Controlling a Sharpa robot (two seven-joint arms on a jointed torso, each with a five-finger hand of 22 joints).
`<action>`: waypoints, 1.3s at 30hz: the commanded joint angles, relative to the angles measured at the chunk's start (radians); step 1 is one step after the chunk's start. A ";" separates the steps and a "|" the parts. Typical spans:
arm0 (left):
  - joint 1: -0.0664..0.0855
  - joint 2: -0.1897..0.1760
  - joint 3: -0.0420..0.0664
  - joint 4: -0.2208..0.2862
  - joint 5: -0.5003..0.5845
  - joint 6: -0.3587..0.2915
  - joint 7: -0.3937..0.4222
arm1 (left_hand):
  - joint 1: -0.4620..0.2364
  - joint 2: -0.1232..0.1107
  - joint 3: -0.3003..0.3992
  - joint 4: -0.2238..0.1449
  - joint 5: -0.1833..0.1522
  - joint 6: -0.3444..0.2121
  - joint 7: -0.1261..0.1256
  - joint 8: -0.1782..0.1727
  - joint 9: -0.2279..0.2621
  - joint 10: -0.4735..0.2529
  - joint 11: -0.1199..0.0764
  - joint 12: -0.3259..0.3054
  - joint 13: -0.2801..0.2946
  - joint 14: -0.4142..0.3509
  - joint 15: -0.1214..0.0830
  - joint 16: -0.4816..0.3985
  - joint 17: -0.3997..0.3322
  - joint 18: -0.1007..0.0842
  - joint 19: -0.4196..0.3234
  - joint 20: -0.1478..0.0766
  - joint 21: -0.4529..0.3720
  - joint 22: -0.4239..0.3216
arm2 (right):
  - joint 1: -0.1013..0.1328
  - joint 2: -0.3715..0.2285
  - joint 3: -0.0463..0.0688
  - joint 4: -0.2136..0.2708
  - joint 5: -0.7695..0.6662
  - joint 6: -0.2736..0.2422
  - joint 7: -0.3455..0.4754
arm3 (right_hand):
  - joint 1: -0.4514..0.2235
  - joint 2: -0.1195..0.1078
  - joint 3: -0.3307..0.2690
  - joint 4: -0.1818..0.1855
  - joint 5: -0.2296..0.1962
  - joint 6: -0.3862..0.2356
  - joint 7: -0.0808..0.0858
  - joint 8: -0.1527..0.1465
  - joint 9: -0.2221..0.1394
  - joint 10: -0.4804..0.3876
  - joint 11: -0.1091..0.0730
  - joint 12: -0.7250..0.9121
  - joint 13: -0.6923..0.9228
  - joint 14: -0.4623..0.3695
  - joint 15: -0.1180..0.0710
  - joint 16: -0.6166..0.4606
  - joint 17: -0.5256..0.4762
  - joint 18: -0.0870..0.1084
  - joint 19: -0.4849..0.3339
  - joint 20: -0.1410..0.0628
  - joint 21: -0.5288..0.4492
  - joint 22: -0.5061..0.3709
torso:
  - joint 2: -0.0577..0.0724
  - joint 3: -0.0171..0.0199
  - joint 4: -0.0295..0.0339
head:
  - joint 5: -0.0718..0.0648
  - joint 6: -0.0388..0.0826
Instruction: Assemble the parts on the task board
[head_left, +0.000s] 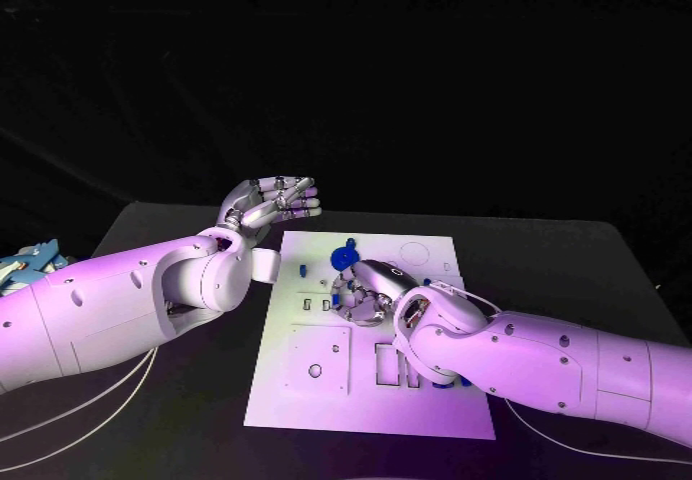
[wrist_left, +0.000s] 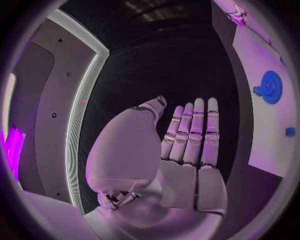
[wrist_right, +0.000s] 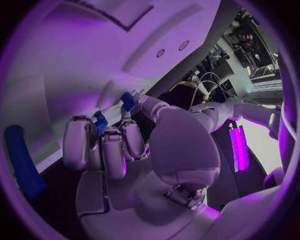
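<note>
Up close, right hand (wrist_right: 119, 150) pinches a small blue part (wrist_right: 100, 121); left hand (head_left: 271, 203) spread, empty.

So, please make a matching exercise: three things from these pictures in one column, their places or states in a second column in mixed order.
Things:
1. left hand
2. right hand
3. blue gear

Places or states:
A. lies on the white task board
B. fingers curled, held above the board
C. raised beyond the board's far left corner, fingers straight, holding nothing

Pairs: 1-C, 2-B, 3-A
</note>
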 joint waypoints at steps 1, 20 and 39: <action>0.001 0.001 0.001 0.001 -0.001 0.005 0.004 | -0.006 -0.009 0.005 -0.002 -0.006 0.007 0.005 -0.005 0.000 0.003 0.001 -0.005 0.000 -0.003 0.000 -0.006 0.002 0.004 -0.005 0.007 -0.005 -0.002 | -0.005 -0.001 -0.004 -0.003 -0.006 0.033 -0.007 | -0.005 -0.008 0.000 0.006 0.000 -0.007 0.001 -0.005 -0.002 -0.009 0.001 -0.006 0.032 0.101 -0.001 0.000 0.248 -0.002 -0.003 -0.002 -0.006 -0.001 | 0.000 0.0003 0.0001 | 0.000 -0.001; 0.001 0.000 0.001 0.000 -0.001 0.007 0.002 | -0.007 -0.009 0.007 -0.002 -0.005 0.007 0.006 -0.005 0.000 0.002 0.001 -0.005 -0.001 -0.003 0.000 -0.007 0.002 0.004 -0.007 0.008 -0.006 -0.002 | -0.006 -0.002 -0.004 -0.001 -0.012 0.015 -0.007 | -0.018 -0.033 -0.011 0.013 -0.003 -0.032 0.013 -0.021 -0.008 -0.021 0.012 -0.016 0.022 0.099 0.008 -0.002 0.242 0.000 -0.008 0.005 -0.017 -0.010 | 0.000 -0.0001 0.0003 | -0.001 -0.002; 0.001 0.000 0.001 0.000 -0.001 0.008 -0.001 | -0.006 -0.009 0.008 -0.003 -0.005 0.007 0.006 -0.005 0.000 0.002 0.001 -0.006 -0.001 -0.003 0.000 -0.008 0.002 0.004 -0.007 0.008 -0.006 -0.002 | -0.006 -0.002 -0.004 0.002 -0.012 -0.010 0.010 | -0.037 -0.080 -0.070 0.041 -0.032 -0.108 0.033 -0.071 -0.025 -0.055 0.031 -0.046 -0.008 0.097 0.025 -0.006 0.231 0.006 -0.022 0.021 -0.045 -0.030 | 0.000 -0.0001 -0.0004 | -0.001 -0.001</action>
